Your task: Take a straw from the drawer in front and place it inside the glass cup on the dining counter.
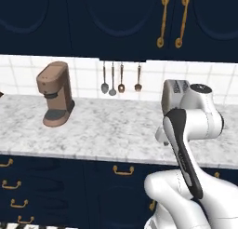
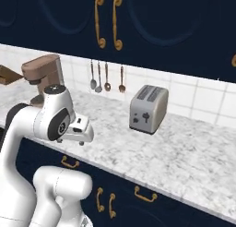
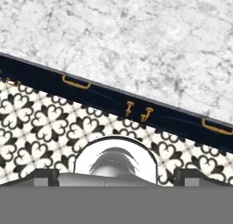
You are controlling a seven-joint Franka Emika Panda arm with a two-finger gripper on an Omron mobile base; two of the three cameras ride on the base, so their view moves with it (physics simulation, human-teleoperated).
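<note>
A: Hand view first. Gripper: two dark tips at the bottom corners, wide apart, nothing between them. Spread fully, empty.

B: Straw?

A: Can't locate it; presumably inside a closed drawer. Glass cup and dining counter also can't be placed from these frames.

B: Which drawer?

A: Prob the front with the curved gold handle right below the marble worktop, ahead of the arm. Shut flush. Same handle from the hand cam, I think; not 100% sure.

B: Handling guess for the straw?

A: Judgement only, going by the task: very light, thin, may flex, likely slick plastic. It'll roll on the drawer floor and slip if pinched at an end. Take it mid-length, pads square across it, close fully since it's much slimmer than the fingers. No fragility worry, but easy to flick away.

B: Counts?

A: Coffee machine: 1, brown. Toaster: 1, silver, two slots. Hanging utensils: 4 on the tiled wall; spoons/ladle and a fork, approx. Upper cabinet long gold handles: 2 in left base view. Stacked small drawer pulls at lower left: 4 visible, top one cut off. Vertical door pulls: 2 in hand view.

B: Floor?

A: Patterned b/w tile below the cabinets.
</note>
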